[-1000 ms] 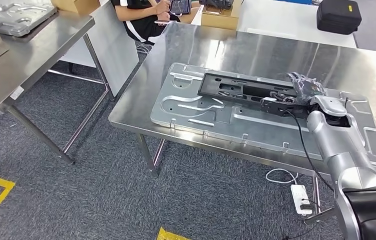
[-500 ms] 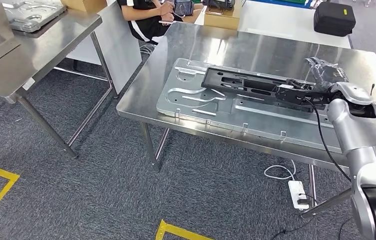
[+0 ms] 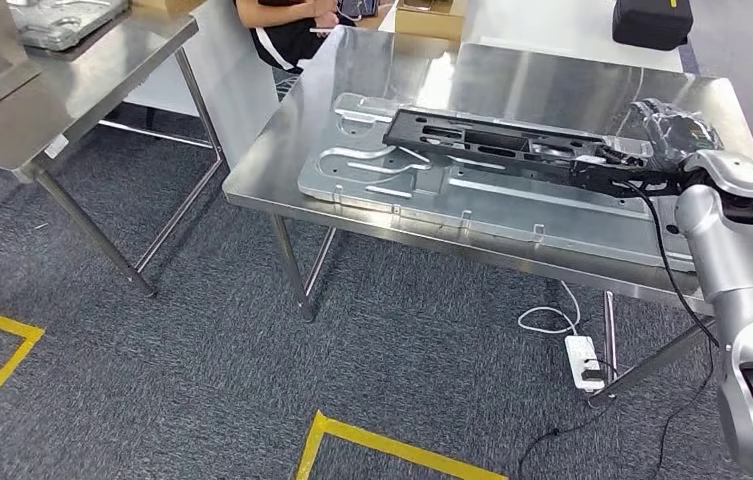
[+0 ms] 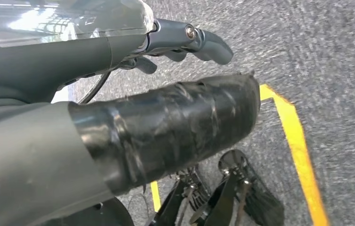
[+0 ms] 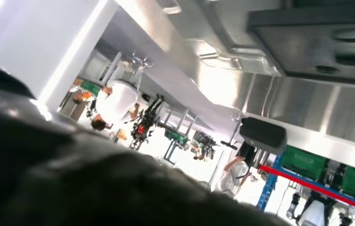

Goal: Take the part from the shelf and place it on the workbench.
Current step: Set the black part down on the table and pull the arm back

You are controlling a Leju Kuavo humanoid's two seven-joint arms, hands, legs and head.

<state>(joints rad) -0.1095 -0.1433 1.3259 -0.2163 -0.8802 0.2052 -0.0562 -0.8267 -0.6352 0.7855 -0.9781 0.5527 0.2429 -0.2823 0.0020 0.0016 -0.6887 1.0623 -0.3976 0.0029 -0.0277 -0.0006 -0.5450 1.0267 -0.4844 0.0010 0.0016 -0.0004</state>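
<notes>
**One black part down on the steel bench, right robot hand at its end**

One long black part (image 3: 512, 150) lies flat on a large stamped silver panel (image 3: 432, 195), which itself rests on the steel bench (image 3: 512, 85). The part runs across the panel with its far end toward the robot's left and its near end under the right robot hand (image 3: 667, 135). That hand, wrapped in dark glossy covering, sits at the part's right-hand end — whether its fingers clasp the part or merely lie against it I cannot tell. The silver right arm (image 3: 737, 260) reaches in from the lower right, a black cable running along it.

The left robot hand (image 4: 166, 122) hangs over grey carpet (image 4: 326, 56) beside a yellow floor line (image 4: 298, 141); it holds nothing, with its dark fingers (image 4: 199, 40) stretched out straight and its thick taped thumb apart from them.

Behind the bench sit a cardboard box (image 3: 430, 18) and a black case (image 3: 652, 20) — the case carries a small yellow label, too small to read. A person in a dark shirt with white stripes (image 3: 287, 30) sits at the bench's far corner. A second steel table (image 3: 62, 90) stands to the left, with another silver panel on it. On the floor under the bench lies a white power strip (image 3: 584, 362). No writing is legible anywhere.
</notes>
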